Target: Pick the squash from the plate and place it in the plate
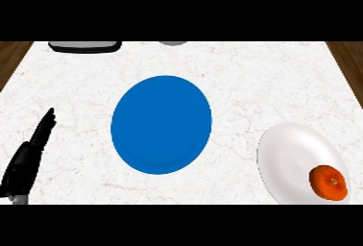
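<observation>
Bright, even light washes the pale counter, with soft grey shading inside the white plate.

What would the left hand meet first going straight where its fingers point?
Likely only bare counter, passing left of the blue plate, then the dark object at the far edge.

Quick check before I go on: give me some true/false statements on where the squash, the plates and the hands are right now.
1. The squash lies on the white plate. True.
2. The blue plate holds a squash. False: nothing lies on it.
3. The left hand grips the squash. False: it is open at the left edge, apart from both plates.
4. The right hand is over the white plate. False: it is not in view.
5. The blue plate sits left of the white plate. True.
</observation>
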Available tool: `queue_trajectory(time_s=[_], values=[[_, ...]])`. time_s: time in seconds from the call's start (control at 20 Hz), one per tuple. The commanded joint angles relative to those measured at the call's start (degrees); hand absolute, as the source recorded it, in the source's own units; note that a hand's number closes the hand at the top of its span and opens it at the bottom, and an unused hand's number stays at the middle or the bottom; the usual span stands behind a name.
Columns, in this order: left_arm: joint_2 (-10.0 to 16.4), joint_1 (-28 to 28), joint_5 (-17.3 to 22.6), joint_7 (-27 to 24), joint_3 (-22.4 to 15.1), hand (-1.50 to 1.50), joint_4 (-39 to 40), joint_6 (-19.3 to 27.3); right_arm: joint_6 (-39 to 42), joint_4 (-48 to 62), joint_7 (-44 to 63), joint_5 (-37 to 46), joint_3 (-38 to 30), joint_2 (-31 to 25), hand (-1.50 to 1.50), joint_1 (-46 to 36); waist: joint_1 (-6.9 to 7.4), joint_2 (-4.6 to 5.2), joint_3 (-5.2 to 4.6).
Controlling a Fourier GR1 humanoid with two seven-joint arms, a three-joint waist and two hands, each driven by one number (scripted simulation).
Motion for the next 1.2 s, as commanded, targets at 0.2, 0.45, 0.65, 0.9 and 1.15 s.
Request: queue_trajectory(time_s=[0.2, 0.45, 0.65, 0.9, 1.15], values=[[-1.0, -1.2, -0.7, -1.1, 2.0, 0.00, 2.7, -1.6, 2.3, 3.5, -3.4, 16.5, 9.5, 1.0, -1.50, -6.6, -0.23, 0.06, -0.01], [-2.7, 1.1, -2.4, -2.6, 1.7, 0.00, 1.7, -1.0, 0.6, 5.8, -13.0, 29.1, 13.9, -0.4, -1.50, -6.3, -0.30, -0.02, 0.01], [-0.5, 0.4, -0.9, -0.1, 4.4, 0.00, -0.8, -4.1, -3.8, 15.5, -21.3, 36.6, 19.0, 1.6, -1.50, -10.1, 0.11, 0.04, 0.06], [-1.0, 0.2, -0.8, 0.1, 6.1, 0.00, -0.1, -5.9, -2.4, 16.7, -20.9, 36.5, 21.0, 1.9, -1.50, -12.7, -0.12, 0.01, 0.00], [-3.9, -0.5, -4.5, 0.0, 4.4, 0.00, 0.5, -3.3, -2.5, 20.6, -25.4, 38.5, 24.3, 0.8, -1.50, -13.9, -0.09, 0.03, 0.02]])
